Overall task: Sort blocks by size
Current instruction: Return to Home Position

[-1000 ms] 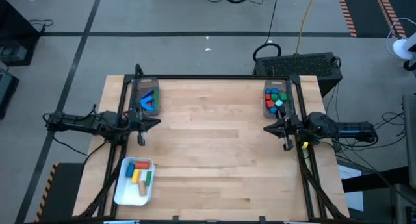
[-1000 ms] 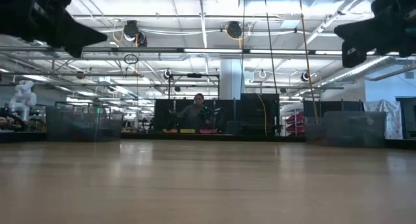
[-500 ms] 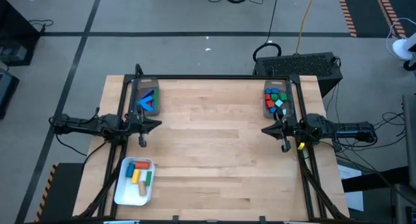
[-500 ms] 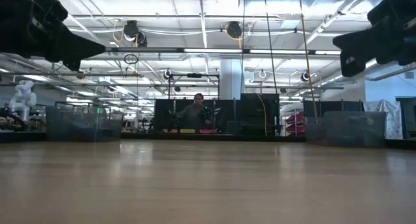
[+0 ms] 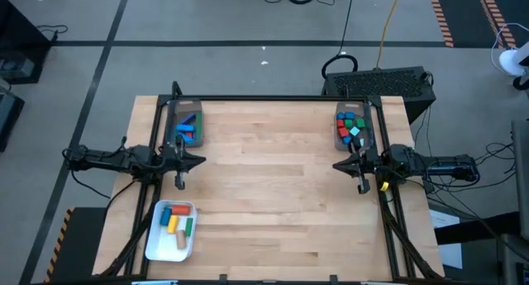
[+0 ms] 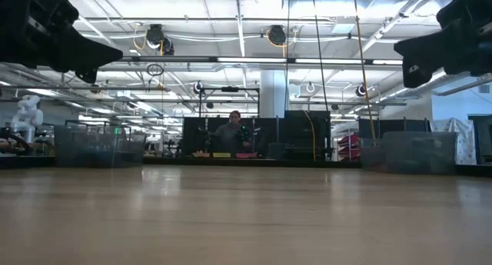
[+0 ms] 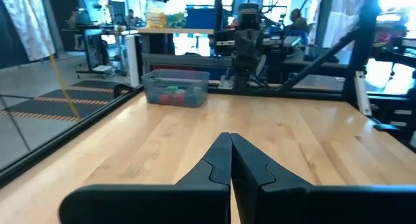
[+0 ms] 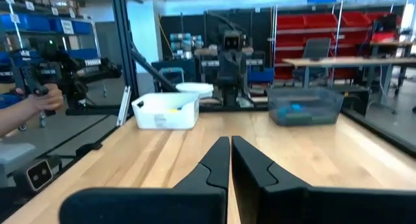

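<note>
Blocks (image 5: 354, 128) fill two far-corner bins (image 5: 187, 106) and one near-left bin (image 5: 152, 244).

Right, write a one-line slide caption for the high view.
Blocks sorted into bins; left gripper and right gripper shut at opposite sides of the table.

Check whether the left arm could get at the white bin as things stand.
Probably yes. The white bin sits at the table's corner on the left arm's side, close to the left gripper, which hangs shut above the wood. Nothing lies between them. The right gripper waits opposite.
</note>
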